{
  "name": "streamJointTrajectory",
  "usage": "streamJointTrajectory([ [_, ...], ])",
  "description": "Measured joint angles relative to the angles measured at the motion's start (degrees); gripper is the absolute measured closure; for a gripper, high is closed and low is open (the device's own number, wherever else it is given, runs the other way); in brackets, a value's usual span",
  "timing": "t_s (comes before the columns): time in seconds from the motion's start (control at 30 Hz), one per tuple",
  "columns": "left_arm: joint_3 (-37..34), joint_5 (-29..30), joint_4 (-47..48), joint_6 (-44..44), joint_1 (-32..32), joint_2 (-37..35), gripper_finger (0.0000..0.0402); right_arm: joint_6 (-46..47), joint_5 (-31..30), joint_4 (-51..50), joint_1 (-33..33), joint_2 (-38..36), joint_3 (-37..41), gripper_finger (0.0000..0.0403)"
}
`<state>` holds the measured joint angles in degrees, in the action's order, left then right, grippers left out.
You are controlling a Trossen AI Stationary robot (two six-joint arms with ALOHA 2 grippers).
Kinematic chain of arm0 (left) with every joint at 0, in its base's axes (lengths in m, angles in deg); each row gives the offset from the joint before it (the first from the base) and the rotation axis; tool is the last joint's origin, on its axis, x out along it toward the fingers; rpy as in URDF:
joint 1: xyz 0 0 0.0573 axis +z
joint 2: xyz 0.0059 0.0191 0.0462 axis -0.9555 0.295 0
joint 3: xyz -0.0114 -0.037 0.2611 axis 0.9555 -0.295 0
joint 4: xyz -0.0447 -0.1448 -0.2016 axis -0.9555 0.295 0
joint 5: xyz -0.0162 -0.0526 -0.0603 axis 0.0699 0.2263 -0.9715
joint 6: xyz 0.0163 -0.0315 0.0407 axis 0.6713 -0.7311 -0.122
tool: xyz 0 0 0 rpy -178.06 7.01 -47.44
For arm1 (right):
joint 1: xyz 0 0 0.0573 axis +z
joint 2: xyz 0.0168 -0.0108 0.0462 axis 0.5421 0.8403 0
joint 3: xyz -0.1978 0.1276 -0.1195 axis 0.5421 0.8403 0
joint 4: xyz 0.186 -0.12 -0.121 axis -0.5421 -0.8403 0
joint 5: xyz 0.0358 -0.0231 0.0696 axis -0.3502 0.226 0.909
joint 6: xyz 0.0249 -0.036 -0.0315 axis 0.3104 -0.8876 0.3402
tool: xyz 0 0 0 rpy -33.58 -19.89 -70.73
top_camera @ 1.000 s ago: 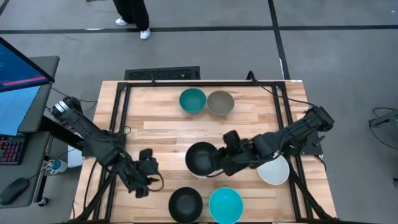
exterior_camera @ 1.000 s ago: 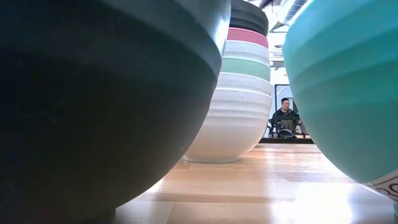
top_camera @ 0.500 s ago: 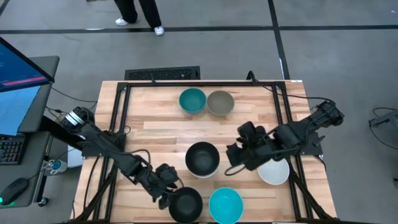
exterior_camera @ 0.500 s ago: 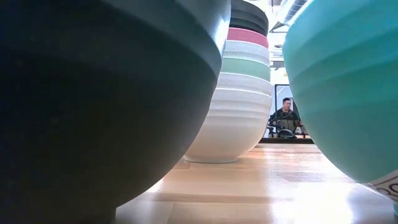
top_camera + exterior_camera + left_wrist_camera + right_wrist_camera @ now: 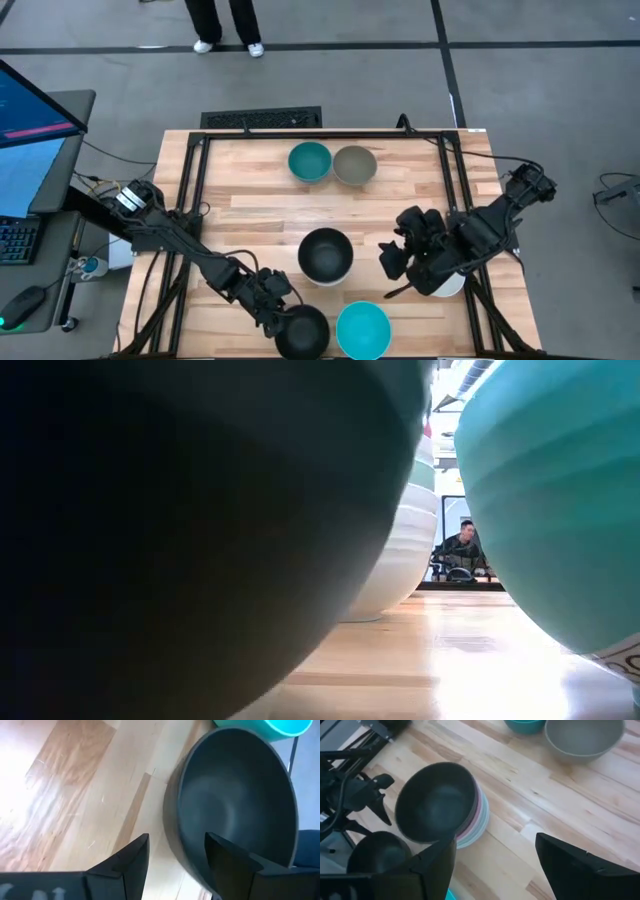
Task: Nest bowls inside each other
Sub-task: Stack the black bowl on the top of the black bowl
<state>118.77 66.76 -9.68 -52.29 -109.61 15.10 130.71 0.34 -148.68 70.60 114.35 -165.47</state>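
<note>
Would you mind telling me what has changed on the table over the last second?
The left hand travelled right to the loose black bowl, open fingers straddling its rim. The right hand, open, backed off the nested stack toward the white bowl. The loose black bowl shifted slightly toward the cyan bowl; the other bowls kept their places.

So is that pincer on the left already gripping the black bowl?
No, the left pincer is open, its two fingers straddling the rim of the black bowl without closing on it.

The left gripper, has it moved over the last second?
Yes. In the high view the left gripper has travelled along the table's near edge toward the cyan bowl, reaching the rim of the lone black bowl.
</note>
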Motion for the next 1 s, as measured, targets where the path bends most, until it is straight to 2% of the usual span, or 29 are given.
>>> streamJointTrajectory([
  [0.5, 0.48, -0.30, 1.27, 1.85, 0.11, 0.22, 0.0219, 2.29, -1.13, -1.35, -0.35, 0.00, 0.00, 0.0106],
  [0.73, 0.57, -1.61, -1.79, 2.97, 0.13, 2.32, 0.0220, 7.43, 3.15, -3.51, 2.61, 0.02, 1.87, 0.0107],
  [0.87, 0.50, -3.45, -3.19, 3.01, 0.04, 4.42, 0.0243, 12.41, 6.02, -3.38, 5.55, -0.02, 4.59, 0.0106],
  [1.0, 0.48, -3.45, -2.90, 3.34, 0.18, 4.77, 0.0289, 15.87, 9.04, -2.65, 8.31, 0.15, 6.36, 0.0107],
])
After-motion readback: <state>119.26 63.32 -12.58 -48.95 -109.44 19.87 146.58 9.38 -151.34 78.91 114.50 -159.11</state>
